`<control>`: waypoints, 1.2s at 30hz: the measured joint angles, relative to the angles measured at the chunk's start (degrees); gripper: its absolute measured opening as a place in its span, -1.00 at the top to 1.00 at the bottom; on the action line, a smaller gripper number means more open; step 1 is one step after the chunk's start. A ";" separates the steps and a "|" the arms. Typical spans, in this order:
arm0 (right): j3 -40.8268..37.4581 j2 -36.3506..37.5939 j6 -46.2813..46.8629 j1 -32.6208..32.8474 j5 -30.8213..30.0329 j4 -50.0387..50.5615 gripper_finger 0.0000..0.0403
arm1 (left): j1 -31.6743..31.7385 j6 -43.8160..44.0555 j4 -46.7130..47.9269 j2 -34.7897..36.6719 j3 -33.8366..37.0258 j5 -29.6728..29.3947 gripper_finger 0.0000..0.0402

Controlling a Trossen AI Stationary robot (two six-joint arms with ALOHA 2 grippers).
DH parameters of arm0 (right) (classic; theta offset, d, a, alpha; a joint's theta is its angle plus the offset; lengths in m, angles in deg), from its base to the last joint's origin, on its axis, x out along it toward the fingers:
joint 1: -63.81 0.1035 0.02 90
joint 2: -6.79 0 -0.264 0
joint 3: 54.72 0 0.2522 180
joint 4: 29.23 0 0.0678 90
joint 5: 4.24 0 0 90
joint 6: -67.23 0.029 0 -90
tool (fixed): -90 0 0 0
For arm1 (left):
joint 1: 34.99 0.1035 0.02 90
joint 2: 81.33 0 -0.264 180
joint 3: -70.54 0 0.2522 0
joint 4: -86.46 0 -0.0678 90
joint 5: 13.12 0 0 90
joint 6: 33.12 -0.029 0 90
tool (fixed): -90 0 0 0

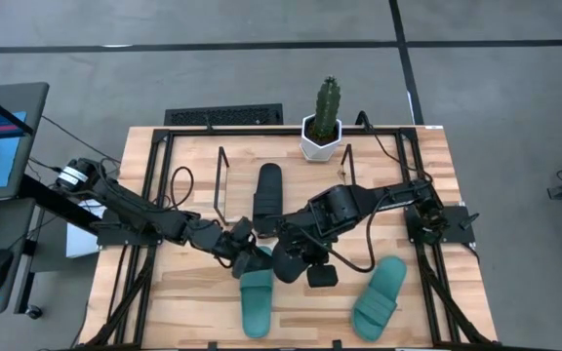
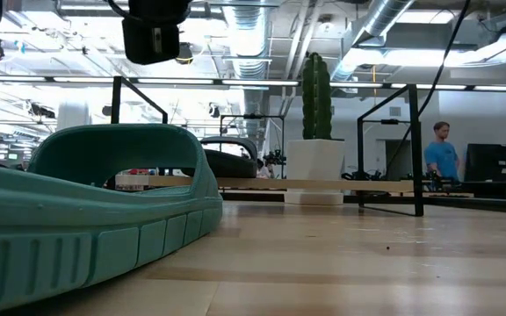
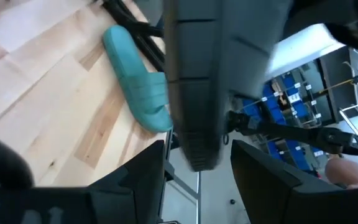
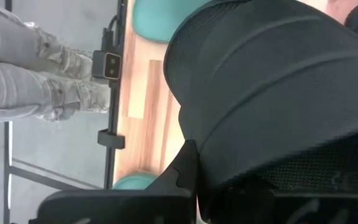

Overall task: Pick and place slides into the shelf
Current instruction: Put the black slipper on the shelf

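We are looking at the right gripper (image 1: 296,255), well in front of the cactus (image 1: 328,105) and a little to its left, and it is gripping the raised black slide (image 4: 272,81) with its jaws closed. The left gripper (image 1: 245,242) is reaching in from farther left of the cactus, its fingers (image 3: 138,180) spread on either side of that slide's end; we cannot tell whether they are touching it. The second black slide (image 1: 268,190) is lying inside the shelf (image 1: 220,180), just in front and left of the cactus. One teal slide (image 1: 257,297) is resting on the table (image 1: 427,175) far in front of the cactus, beneath the grippers, and the other teal slide (image 1: 381,295) is lying front-right of it
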 joint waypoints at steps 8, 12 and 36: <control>0.02 0.01 0.06 0.03 -0.82 -0.54 1.00 | 0.06 -0.83 -2.70 0.01 0.00 -0.11 0.12; 0.00 0.02 -0.01 -0.21 -0.84 -1.76 1.00 | 0.12 -1.06 -3.09 -0.37 0.02 -0.32 0.12; 0.00 0.00 -1.38 -0.76 -1.08 -3.65 0.91 | 2.83 -3.41 -2.11 -0.37 0.00 -0.54 0.83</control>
